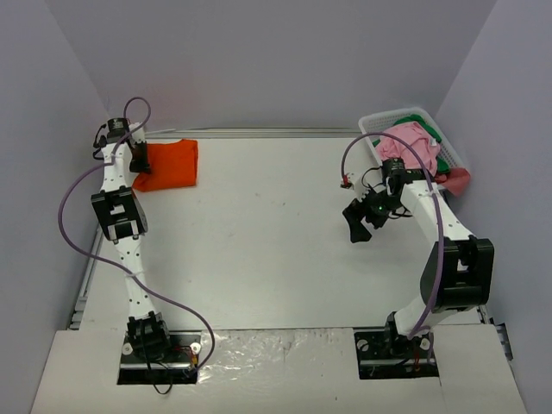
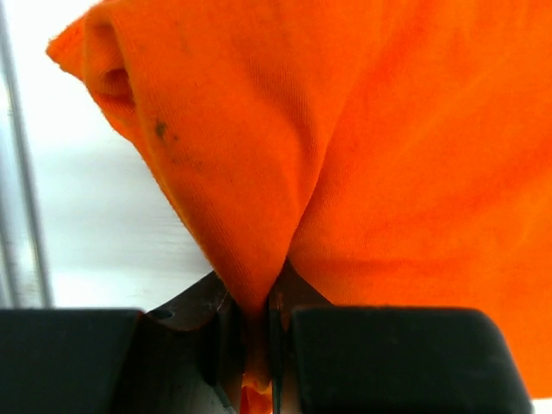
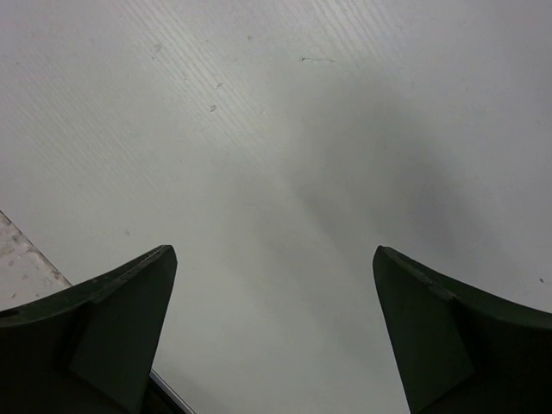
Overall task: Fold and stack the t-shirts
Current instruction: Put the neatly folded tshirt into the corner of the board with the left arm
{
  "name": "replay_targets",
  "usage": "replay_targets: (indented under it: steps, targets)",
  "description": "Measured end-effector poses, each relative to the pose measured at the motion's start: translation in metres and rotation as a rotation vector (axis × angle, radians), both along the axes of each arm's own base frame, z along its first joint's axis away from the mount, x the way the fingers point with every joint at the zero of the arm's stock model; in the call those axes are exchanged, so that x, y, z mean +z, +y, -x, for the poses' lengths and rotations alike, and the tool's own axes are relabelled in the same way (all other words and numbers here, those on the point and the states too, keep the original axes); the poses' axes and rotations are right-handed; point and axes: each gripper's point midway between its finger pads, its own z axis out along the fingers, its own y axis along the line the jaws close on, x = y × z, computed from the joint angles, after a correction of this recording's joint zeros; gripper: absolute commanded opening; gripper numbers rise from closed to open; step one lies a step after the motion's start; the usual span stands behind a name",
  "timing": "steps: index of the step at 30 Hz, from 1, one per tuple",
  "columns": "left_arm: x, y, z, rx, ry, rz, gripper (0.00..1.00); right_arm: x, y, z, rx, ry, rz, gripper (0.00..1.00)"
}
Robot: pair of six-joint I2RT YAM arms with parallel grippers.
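**At the far-left corner of the table: orange t-shirt pinched; right arm empty-handed**

Left gripper [image 2: 257, 304]: jaws nearly closed on a fold of the orange t-shirt [image 2: 388, 172]. In the wrist view the cloth narrows to a ridge that runs down btwn the two black fingers [image 2: 405, 358], w/ a strip of orange showing in the slit below. A dark speck sits on the fabric upper left. In the top view the gripper meets the shirt at its left edge. The rest of the garment lies as a compact, roughly rectangular bundle on the table [image 1: 276, 250], close to the back edge. Whether the pinched part is lifted clear of the surface: cannot tell.

Right gripper [image 3: 272, 254]: jaws spread wide, nothing btwn them. Only bare white table shows beneath, w/ a soft shadow to the right. In the top view it sits right of centre, well apart from the orange t-shirt and near the front-left of the basket [image 1: 377, 126].

Basket: white, slotted, in the far-right corner. The pink t-shirt [image 1: 410, 141] is heaped on top. The green t-shirt [image 1: 443, 162] shows at the right side, partly under the pink.
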Motion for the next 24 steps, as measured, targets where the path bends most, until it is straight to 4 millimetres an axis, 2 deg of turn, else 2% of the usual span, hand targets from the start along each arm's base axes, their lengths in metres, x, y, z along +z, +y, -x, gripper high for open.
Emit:
replay_targets:
  steps: [6, 14, 15, 17, 20, 22, 24]
  targets:
    - [0.002, 0.021, -0.01, 0.042, -0.038, -0.092, 0.02, -0.01, -0.003, 0.0, -0.018, 0.041, -0.011, 1.0]
    - [0.003, 0.034, -0.015, 0.064, -0.06, -0.145, 0.05, -0.014, -0.004, 0.0, -0.024, 0.058, -0.021, 1.0]
    - [0.003, 0.035, -0.015, 0.065, -0.062, -0.15, 0.09, -0.014, -0.004, 0.0, -0.025, 0.059, -0.022, 1.0]
    - [0.003, 0.038, -0.016, 0.069, -0.063, -0.162, 0.22, -0.014, -0.004, -0.001, -0.027, 0.061, -0.025, 1.0]
    - [0.004, 0.043, -0.016, 0.07, -0.065, -0.188, 0.25, -0.016, -0.005, -0.001, -0.028, 0.066, -0.025, 1.0]
    - [0.005, 0.046, -0.016, 0.07, -0.066, -0.2, 0.46, -0.017, -0.004, 0.0, -0.028, 0.072, -0.027, 1.0]
    - [0.006, 0.05, -0.016, 0.072, -0.069, -0.218, 0.58, -0.018, -0.004, 0.0, -0.028, 0.077, -0.028, 1.0]
